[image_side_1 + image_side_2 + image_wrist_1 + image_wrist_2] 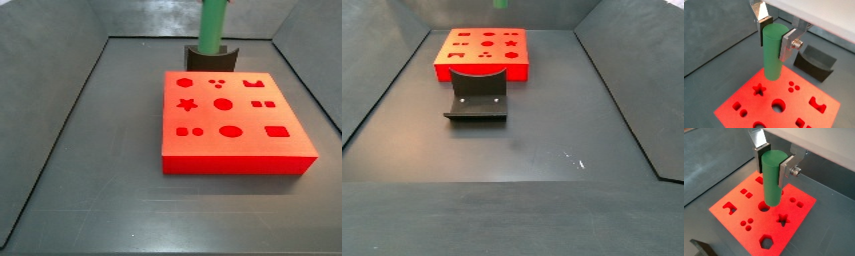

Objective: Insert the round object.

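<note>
Only in both wrist views, the pincer (777, 34) clamped on the green peg (771, 52) above the red block (784, 100).

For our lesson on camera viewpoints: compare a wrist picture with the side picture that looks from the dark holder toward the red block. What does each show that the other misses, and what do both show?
Only the wrist view shows the tool closed on the green peg, held upright above the block, and most of the peg's length. Only the side view shows most of the floor and the block's full outline; of the peg, just a green sliver appears at the frame's top edge. Both show the red block with its cut-out shapes and the dark holder beside it.
</note>
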Tool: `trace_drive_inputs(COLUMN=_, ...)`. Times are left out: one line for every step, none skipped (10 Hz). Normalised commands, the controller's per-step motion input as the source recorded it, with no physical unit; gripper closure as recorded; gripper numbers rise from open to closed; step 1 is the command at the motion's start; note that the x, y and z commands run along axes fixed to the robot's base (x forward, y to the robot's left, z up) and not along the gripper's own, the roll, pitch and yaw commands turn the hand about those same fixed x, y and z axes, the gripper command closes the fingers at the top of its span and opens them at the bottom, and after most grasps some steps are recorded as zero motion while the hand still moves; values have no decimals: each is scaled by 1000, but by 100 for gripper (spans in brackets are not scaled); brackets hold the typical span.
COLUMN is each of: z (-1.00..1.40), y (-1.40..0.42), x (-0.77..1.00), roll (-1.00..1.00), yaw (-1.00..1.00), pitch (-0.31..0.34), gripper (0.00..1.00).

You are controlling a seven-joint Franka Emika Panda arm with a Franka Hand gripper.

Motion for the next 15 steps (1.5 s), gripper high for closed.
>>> trace_drive_inputs(z=-34, y=-40, x=-49, roll=0, yaw=14, pitch=-71, gripper=100)
trace_drive_inputs(z=-91, y=0, x=509, roll=0, yaw=23, pitch=-96, gripper=100)
trace_drive_inputs(z=-11, y=0, x=931, roll=14, yaw=71, pitch=-157, gripper=100)
trace_drive_inputs(z=0, y=29, x=986, roll=4, yaw=83, pitch=-116, gripper=100)
trace_drive_inputs(z=-94, y=-171, x=277, roll=154, yaw=0, pitch=27, gripper=100)
trace_drive_inputs(z=0, y=-134, x=26, roll=71, yaw=-63, pitch=14, gripper=100)
trace_drive_inputs(z=-414, y=0, x=429, roll=147, yaw=-143, pitch=-66, gripper=100)
trace_drive_inputs(z=-520, y=0, x=657, roll=277, yaw=-137, pitch=-130, gripper=100)
trace_drive_inputs(z=-369, y=0, x=577, roll=394, yaw=-137, pitch=-84, gripper=100)
trace_drive_inputs(z=-349, y=-189, x=137, roll=500, yaw=-149, pitch=43, gripper=100)
trace_drive_inputs(z=-320, y=-220, x=0, roll=141, yaw=-306, pitch=121, gripper=100)
trace_drive_inputs(z=-340, y=-120, x=-260, roll=0, yaw=-454, pitch=94, gripper=100)
trace_drive_inputs(z=-343, y=-123, x=-289, roll=-60, yaw=-463, pitch=74, gripper=100)
trace_drive_inputs(z=-377, y=-69, x=-317, roll=-91, yaw=-454, pitch=47, gripper=100)
trace_drive_inputs(z=-426, y=-49, x=-303, roll=-117, yaw=-437, pitch=50, gripper=100)
